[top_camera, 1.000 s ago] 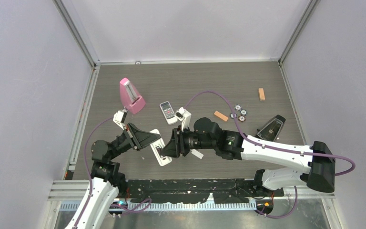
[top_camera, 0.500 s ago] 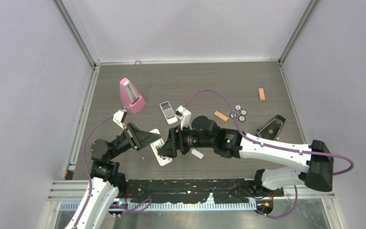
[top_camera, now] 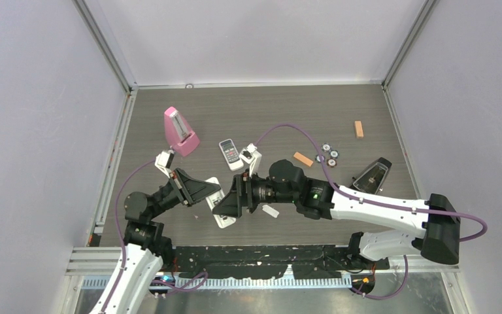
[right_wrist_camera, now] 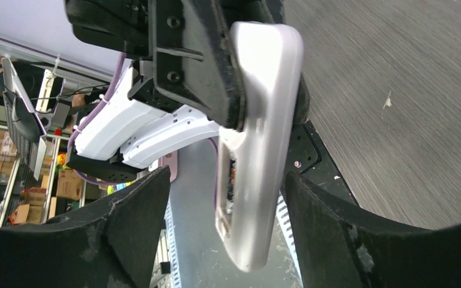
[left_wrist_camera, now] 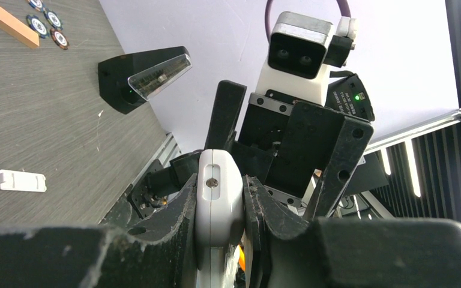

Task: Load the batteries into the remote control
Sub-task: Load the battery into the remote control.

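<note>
My left gripper (top_camera: pixel 213 192) is shut on the long white remote control (top_camera: pixel 219 208), holding it flat above the table's near middle. In the left wrist view both pads press the remote's (left_wrist_camera: pixel 218 198) flat faces. My right gripper (right_wrist_camera: pixel 228 240) stands open, its fingers (right_wrist_camera: pixel 133 223) on either side of the remote's (right_wrist_camera: pixel 258 150) free end without touching it. An open battery bay (right_wrist_camera: pixel 230 175) shows along the remote's left side, with dark and orange bits inside. I cannot make out the batteries as separate things.
A small white cover (top_camera: pixel 270 211) lies on the table right of the remote. Farther back are a pink metronome (top_camera: pixel 180 131), a shorter remote with a display (top_camera: pixel 230 154), coin discs (top_camera: pixel 330 156), two orange blocks (top_camera: pixel 302 159) and a black metronome (top_camera: pixel 372 175).
My right gripper's jaws have spread apart around the remote's end. The left gripper keeps its hold and has barely moved.
</note>
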Robot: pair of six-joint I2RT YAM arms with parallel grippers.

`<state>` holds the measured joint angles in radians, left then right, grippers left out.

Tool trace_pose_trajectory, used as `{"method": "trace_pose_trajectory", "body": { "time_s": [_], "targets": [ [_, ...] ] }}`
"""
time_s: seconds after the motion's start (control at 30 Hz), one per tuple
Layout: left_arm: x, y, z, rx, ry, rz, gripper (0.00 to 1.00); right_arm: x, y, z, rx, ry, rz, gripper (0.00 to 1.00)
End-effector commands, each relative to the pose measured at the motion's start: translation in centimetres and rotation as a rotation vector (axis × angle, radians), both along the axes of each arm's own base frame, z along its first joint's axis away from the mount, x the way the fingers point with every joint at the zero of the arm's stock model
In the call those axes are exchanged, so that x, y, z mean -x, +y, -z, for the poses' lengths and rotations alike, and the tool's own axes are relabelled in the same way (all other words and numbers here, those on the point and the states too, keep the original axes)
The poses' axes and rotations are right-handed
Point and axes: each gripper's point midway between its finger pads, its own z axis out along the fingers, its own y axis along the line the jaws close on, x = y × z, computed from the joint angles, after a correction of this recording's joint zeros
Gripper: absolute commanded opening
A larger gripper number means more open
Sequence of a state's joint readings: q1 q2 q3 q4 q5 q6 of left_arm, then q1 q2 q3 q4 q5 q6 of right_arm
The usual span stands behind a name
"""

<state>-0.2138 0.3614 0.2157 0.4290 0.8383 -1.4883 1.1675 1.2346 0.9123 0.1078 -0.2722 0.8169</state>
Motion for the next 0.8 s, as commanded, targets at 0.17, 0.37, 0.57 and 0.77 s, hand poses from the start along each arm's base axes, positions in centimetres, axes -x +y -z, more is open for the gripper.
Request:
{"method": "trace_pose_trajectory", "body": {
  "time_s": [0.17,0.37,0.57,0.77],
  "targets": [
    [1.2,0.1,-3.1,0.027,-0.099,0.018,0.00,1.0,2.0,-0.9,-0.097,0.045,-0.080,0.53],
    [1.2,0.1,-3.2,0.030,-0.107,0.017,0.07,0.9,2.3,-0.7,-0.123,0.091,-0.071,0.23],
    [1.3,0.2,-3.1,0.027,-0.116,0.006,0.37,0.6,1.8,-1.2,-0.190,0.148,-0.028,0.11],
    [1.0,0.3,-2.3,0.012,-0.112,-0.008,0.42,0.6,1.2,-1.5,-0.207,0.168,-0.020,0.10]
  ]
}}
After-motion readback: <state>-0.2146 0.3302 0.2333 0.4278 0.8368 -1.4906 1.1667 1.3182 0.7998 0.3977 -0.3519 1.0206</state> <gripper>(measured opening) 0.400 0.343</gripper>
